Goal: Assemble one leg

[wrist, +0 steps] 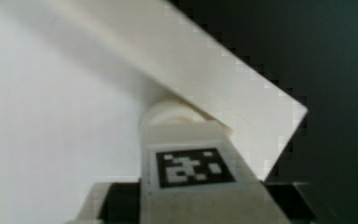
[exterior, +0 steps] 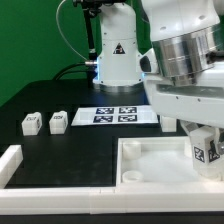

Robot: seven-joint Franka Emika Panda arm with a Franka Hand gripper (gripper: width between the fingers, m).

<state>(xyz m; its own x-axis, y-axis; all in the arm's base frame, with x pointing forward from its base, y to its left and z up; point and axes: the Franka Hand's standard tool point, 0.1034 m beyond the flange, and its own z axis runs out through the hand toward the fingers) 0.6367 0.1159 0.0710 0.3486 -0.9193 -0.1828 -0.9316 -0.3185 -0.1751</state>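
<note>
My gripper (exterior: 207, 146) is shut on a white leg (exterior: 206, 148) with a black-and-white tag and holds it upright over the right part of the large white tray-like piece (exterior: 150, 165). In the wrist view the leg (wrist: 192, 150) fills the space between my dark fingers (wrist: 126, 198), its tag facing the camera, with the white tray piece (wrist: 87, 90) behind it. Two more legs (exterior: 31, 123) (exterior: 58, 121) lie on the black table at the exterior view's left.
The marker board (exterior: 118, 116) lies behind the tray piece, in front of the arm's white base (exterior: 118, 55). A white bracket-like piece (exterior: 10, 160) sits at the exterior view's lower left edge.
</note>
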